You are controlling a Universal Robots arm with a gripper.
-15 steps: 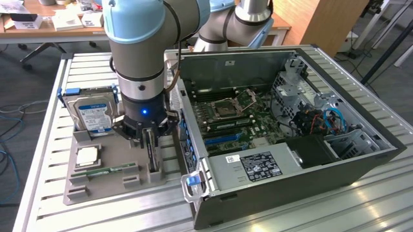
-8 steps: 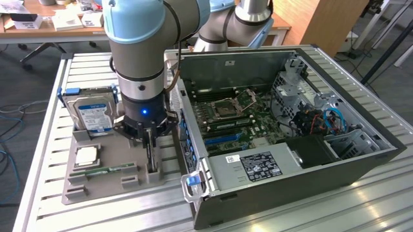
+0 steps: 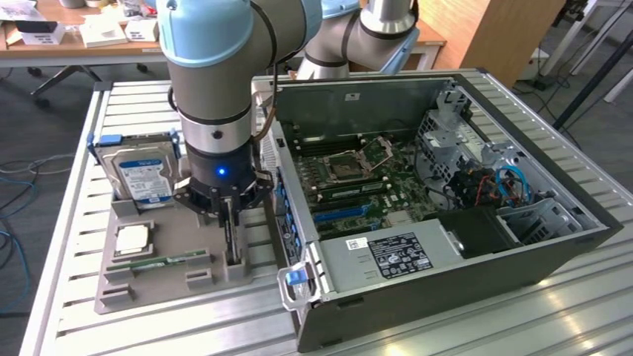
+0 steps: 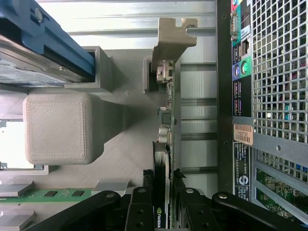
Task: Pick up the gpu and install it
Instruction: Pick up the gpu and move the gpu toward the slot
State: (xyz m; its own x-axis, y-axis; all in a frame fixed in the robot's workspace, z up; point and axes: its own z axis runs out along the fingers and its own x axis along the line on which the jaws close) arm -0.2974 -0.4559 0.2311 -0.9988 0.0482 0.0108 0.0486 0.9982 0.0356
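Supporting desk: slatted silver aluminium desk (image 3: 554,311), carries everything below.
PC case: dark grey metal tower case (image 3: 445,297) lying on its side, side panel off, green motherboard (image 3: 366,185) exposed; on the exterior view's right.
Arm: silver and pale-blue robot arm (image 3: 213,74) reaching straight down over the tray.
Tray: flat grey printed plastic parts tray (image 3: 168,245) on the desk, just beside the case, on the exterior view's left.
Hard drive: silver hard drive with blue-white label (image 3: 147,174) standing upright in a tray holder at the far end.
GPU: thin dark rectangular expansion card (image 4: 163,159) with silver metal end bracket (image 4: 174,36), standing on edge in a tray slot on the side nearest the case's rear panel; not in the case.
Tool: black tool (image 3: 231,215) down on the card's top edge; it clamps the card.
CPU: square silver processor chip (image 3: 132,239) flat in a tray pocket.
Memory: narrow green memory stick (image 3: 163,261) lying in the tray near the chip.
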